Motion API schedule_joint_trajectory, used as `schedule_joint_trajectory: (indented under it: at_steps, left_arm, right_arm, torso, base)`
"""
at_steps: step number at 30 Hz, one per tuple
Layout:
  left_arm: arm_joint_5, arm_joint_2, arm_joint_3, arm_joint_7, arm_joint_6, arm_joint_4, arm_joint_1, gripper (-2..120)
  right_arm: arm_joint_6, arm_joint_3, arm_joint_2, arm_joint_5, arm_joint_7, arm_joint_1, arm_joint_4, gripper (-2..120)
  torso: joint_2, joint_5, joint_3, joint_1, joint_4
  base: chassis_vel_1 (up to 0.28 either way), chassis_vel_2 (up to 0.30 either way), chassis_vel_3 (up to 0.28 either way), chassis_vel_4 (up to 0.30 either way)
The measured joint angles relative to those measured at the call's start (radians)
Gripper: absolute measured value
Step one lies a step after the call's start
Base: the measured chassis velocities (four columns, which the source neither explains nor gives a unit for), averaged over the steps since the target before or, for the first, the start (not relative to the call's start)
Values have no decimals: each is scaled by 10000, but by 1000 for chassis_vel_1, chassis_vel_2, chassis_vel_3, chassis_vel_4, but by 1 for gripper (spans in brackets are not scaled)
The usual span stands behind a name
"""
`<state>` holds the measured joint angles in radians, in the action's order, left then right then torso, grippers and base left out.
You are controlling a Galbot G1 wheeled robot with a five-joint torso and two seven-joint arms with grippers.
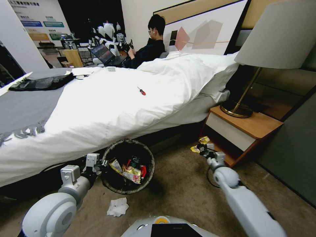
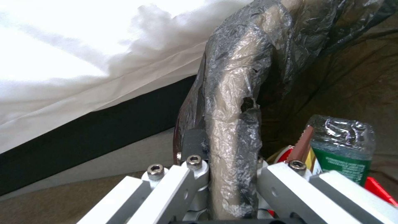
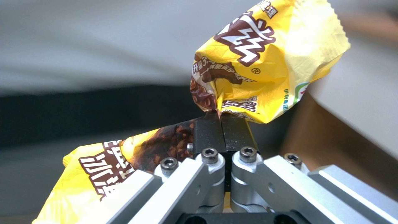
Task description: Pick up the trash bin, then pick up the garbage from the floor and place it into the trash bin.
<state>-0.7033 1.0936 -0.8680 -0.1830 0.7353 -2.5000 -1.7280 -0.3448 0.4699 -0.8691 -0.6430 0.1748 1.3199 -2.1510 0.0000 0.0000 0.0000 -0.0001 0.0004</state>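
Pressed-together right gripper (image 3: 222, 124) fingers pinch a yellow wrapper (image 3: 265, 62); left gripper (image 2: 226, 161) fingers clamp the trash bin (image 1: 112, 184) rim.

Dim room, overexposed white duvet (image 1: 108, 102), wide-angle bending at edges, blurred background behind the wrapper (image 3: 265, 59).

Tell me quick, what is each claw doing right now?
Left gripper: shut on the rim of the bin, beside the bed.
Right gripper: shut on a yellow wrapper, by the nightstand.

Glossy foil wrapper (image 3: 265, 62) — crinkled plastic liner (image 2: 232, 93) — matt carpet (image 1: 184, 191).
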Motion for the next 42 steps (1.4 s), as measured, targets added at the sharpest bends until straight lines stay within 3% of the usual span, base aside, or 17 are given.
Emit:
schedule_joint_trajectory:
  at_steps: [11, 15, 17, 26, 31, 42]
  left_arm:
    - [56, -77, 43, -11, 0, 0, -201, 2]
    - [67, -104, 54, -7, 0, 0, -283, 2]
    - [81, -128, 126, -6, 0, 0, -318, 2]
    - [-312, -885, 487, 22, 0, 0, 466, 2]
    - [-609, -1160, 479, -158, -1, 0, 560, 2]
    - [-632, -1183, 531, -215, -1, 0, 595, 2]
  right_arm:
    - [-597, -353, 1447, -1902, 285, -448, -2474, 0]
    - [-588, -603, 1815, -2215, -72, -633, -3151, 0]
    - [-466, -804, 2033, -2328, -813, -826, -3530, 0]
    - [-388, -1519, 1797, -1810, -1674, -964, -3607, 0]
    - [-468, -2918, 1671, -1440, -2148, -1900, -3493, 0]
    - [-622, -5599, 1280, -829, -2271, -3526, -2968, 0]
  torso:
    - [0, 0, 0, 0, -2]
    - [0, 1, 0, 0, -4]
    - [0, -3, 0, 1, -3]
    - [0, 0, 0, 1, -11]
    - [0, -2, 0, 1, 0]
    - [0, 0, 0, 1, -4]
  base:
    - [0, 0, 0, 0]
    - [0, 0, 0, 0]
    - [0, 0, 0, 0]
    - [0, 0, 0, 0]
    - [0, 0, 0, 0]
    - [0, 0, 0, 0]
